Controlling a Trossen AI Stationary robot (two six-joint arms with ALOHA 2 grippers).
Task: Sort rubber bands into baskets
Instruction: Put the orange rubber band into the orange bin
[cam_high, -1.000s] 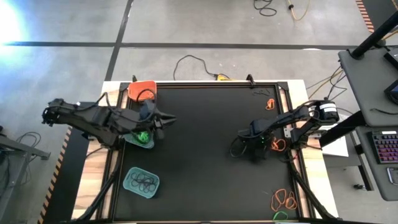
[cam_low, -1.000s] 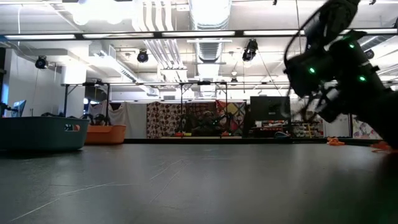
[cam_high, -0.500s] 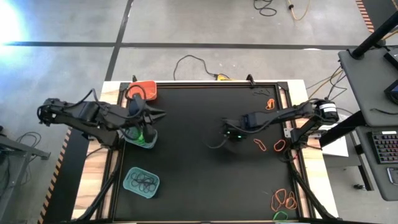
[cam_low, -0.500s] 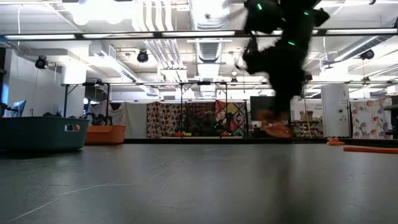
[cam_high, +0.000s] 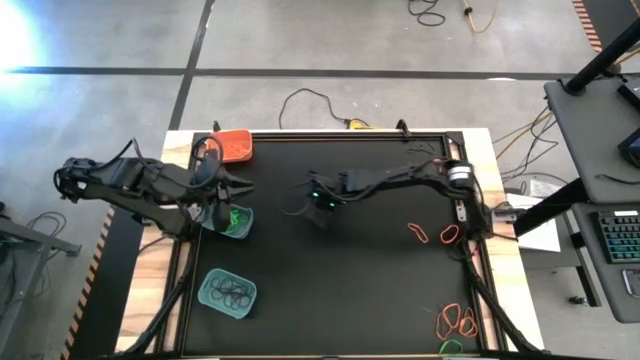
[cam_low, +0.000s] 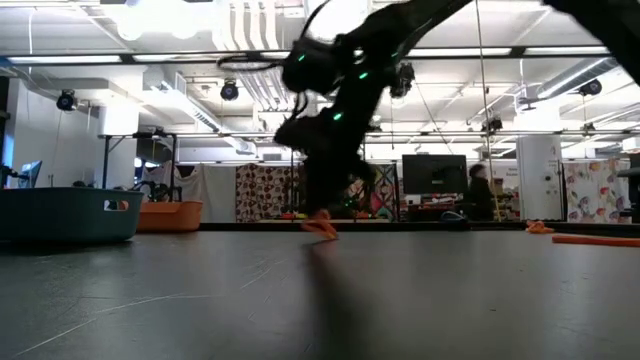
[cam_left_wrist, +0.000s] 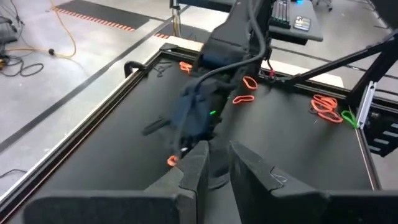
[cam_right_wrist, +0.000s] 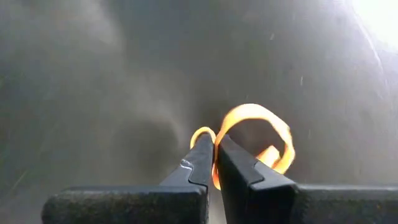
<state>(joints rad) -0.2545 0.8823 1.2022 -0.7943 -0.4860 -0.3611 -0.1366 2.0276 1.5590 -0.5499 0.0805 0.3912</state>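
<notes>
The right hand (cam_right_wrist: 214, 155), pinched on an orange rubber band (cam_right_wrist: 255, 140), hangs over mid-tabletop (cam_high: 350, 290); next it needs carrying to the orange basket (cam_high: 232, 146). The left hand (cam_left_wrist: 214, 163), nearly closed, empty, waits over the teal basket (cam_high: 228, 222)

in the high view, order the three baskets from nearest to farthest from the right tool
From the right tool, shut on an orange rubber band at mid-table:
1. Teal basket holding green bands, to its left under the left arm.
2. Orange basket, at the far left corner.
3. Teal basket holding black bands, near the left front edge.
</notes>
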